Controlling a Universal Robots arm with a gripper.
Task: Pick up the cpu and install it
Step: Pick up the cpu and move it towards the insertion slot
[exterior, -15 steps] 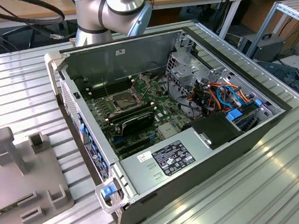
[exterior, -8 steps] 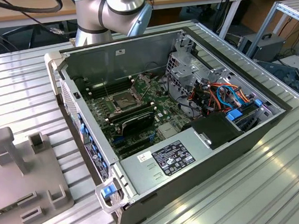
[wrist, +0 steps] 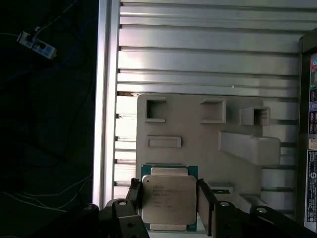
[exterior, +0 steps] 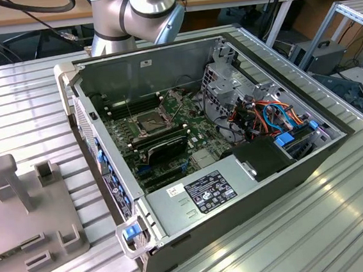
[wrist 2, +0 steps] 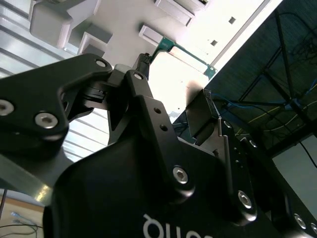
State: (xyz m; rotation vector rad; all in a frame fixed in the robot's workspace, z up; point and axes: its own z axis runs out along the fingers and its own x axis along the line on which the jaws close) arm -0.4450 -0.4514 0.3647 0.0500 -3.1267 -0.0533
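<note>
In the first wrist view the cpu (wrist: 168,204), a flat square chip with a dull silver top and a green rim, sits over the near edge of a grey fixture plate (wrist: 193,131). My gripper (wrist: 168,183) has a black finger tight against each side of it, with no gap showing. The second wrist view shows the same grip from the other side: gripper (wrist 2: 177,75) and the cpu's green edge (wrist 2: 184,52) between the fingertips. The cpu is lifted off the plate. In the exterior view the dark socket (exterior: 149,120) sits open on the motherboard (exterior: 198,141).
The open computer case (exterior: 238,191) lies on a ribbed metal table (exterior: 344,223). Inside it are memory sticks (exterior: 160,149), coloured cables (exterior: 266,116) and a power supply (exterior: 206,191). The fixture plate (exterior: 31,208) lies at the exterior view's left. The arm's base (exterior: 134,12) rises behind the case.
</note>
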